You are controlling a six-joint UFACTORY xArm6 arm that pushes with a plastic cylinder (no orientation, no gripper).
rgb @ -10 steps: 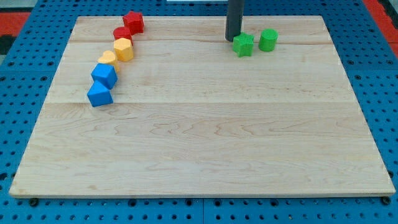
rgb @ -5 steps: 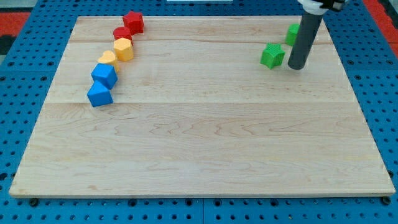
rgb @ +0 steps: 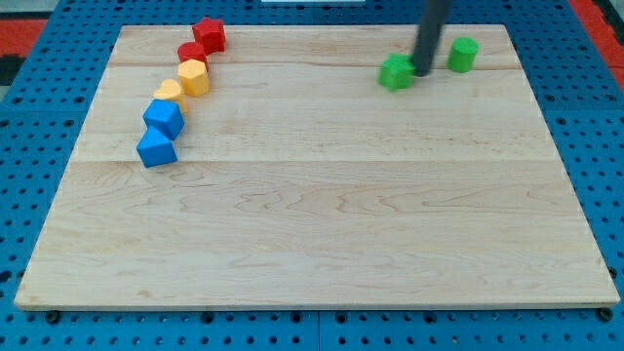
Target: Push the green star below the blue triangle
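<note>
Pale wooden boards, laid in horizontal strips, form the table top [rgb: 322,214] filling most of your frame; around it runs a blue perforated base [rgb: 19,195], with red patches showing at the upper left and upper right corners. Your dark rod comes down from the top edge right of centre, and my tip [rgb: 423,73] sits against the right side of the green star [rgb: 396,71], in the upper right part of the frame. You have no fingers or jaws on this rod, so there is nothing to open or close. Just right of the rod, apart from it, stands a green cylinder [rgb: 462,55]. Along the upper left, a curved line of blocks runs downward: a red star [rgb: 209,34] at the top, a red block [rgb: 191,52] of unclear shape, a yellow hexagon [rgb: 194,76], a yellow block [rgb: 169,92], a blue cube [rgb: 164,117], and the blue triangle [rgb: 156,149] at the bottom. Your green star lies well apart from that blue triangle, far to its right and higher in the frame.
</note>
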